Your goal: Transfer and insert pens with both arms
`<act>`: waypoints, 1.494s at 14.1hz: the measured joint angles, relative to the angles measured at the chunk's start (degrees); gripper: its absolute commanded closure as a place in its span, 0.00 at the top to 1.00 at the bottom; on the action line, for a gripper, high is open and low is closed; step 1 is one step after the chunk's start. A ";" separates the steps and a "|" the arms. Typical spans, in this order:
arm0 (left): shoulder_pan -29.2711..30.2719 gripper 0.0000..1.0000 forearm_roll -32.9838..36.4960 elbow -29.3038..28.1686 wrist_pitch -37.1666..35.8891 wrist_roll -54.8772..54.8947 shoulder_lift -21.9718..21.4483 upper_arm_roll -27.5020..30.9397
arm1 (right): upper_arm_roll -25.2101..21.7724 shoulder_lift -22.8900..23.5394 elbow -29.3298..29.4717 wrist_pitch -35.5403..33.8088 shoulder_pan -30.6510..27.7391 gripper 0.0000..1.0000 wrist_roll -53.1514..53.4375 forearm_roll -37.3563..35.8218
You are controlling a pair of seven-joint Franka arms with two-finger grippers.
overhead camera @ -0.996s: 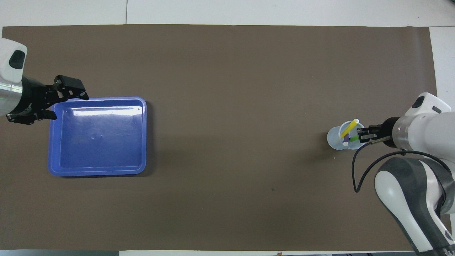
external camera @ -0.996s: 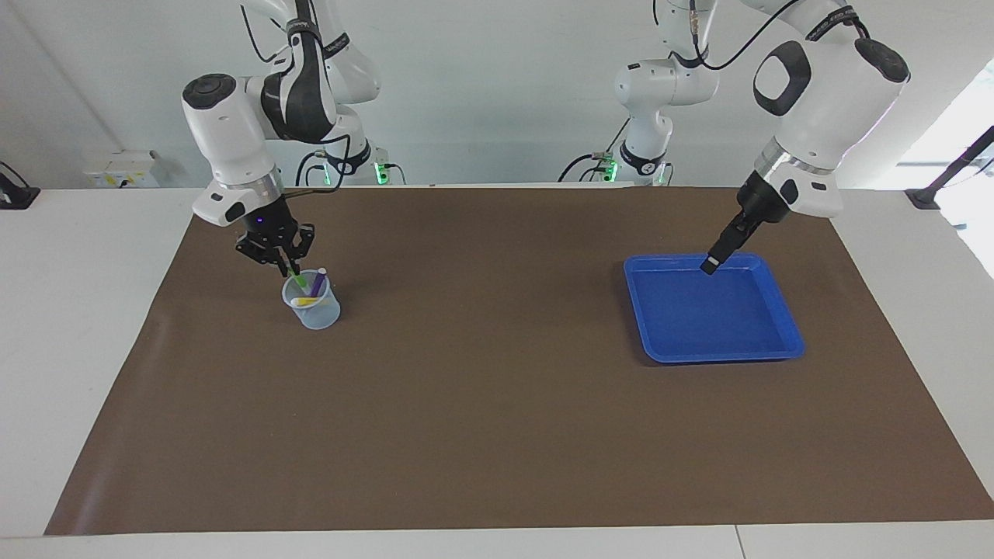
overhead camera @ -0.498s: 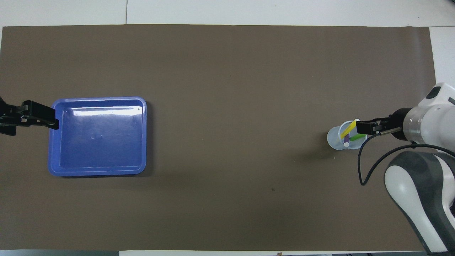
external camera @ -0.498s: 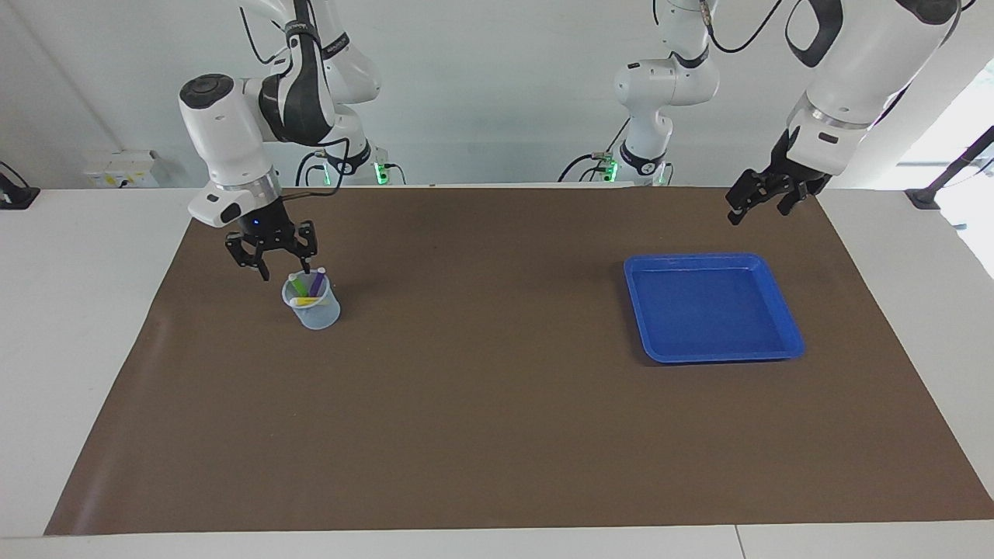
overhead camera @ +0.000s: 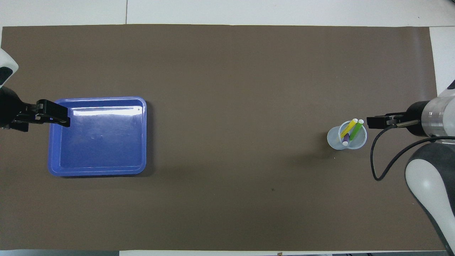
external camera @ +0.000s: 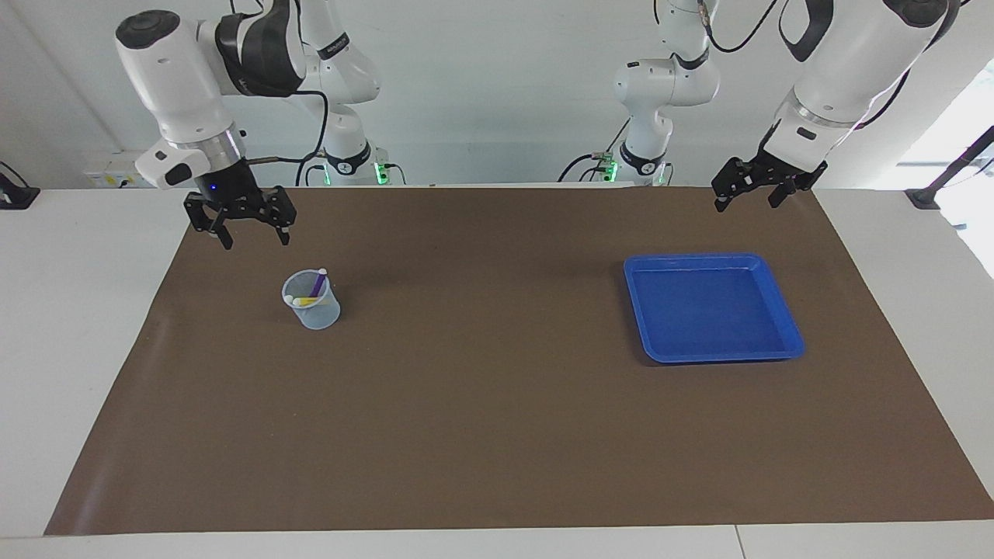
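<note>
All three pens are found standing tilted inside the clear plastic cup [external camera: 311, 300]: the green pen [overhead camera: 356, 129], the yellow pen [overhead camera: 349, 128] and the purple pen [overhead camera: 345, 139], pale cap ends uppermost. The blue tray [external camera: 783, 309] is seen to hold nothing. On this evidence the insertion is judged complete, and only parking of the arms is judged to remain.

The right gripper [external camera: 250, 230] is seen raised in the air, released, its fingers spread and nothing between them. It hangs from a near-vertical wrist, fingers pointed down. The cup is placed below it, offset toward the table's middle and clear of the fingers; no contact is observed in the facing view. In the overhead view the tips of this gripper are seen just beside the cup's rim, not over the pens.

The left gripper [external camera: 748, 189] is likewise seen raised, released and empty, its fingers apart. It is carried on a near-vertical wrist. The tray is placed below it, well apart from the fingers in the facing view; in the overhead view its tips cover only the tray's edge toward the left arm's end of the table.
</note>
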 measured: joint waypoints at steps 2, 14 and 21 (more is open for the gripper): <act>-0.11 1.00 0.48 0.22 -0.06 0.91 0.00 -0.15 | -0.12 2.40 8.22 -8.28 -0.03 1.00 1.26 -0.43; -0.21 1.00 0.99 0.21 -0.06 2.15 -0.02 0.23 | -0.07 8.21 21.04 -19.02 -0.10 1.00 3.47 -3.87; -0.21 1.00 1.00 0.21 -0.08 2.15 -0.02 0.24 | 0.48 8.22 21.04 -19.05 0.02 1.00 3.47 -3.84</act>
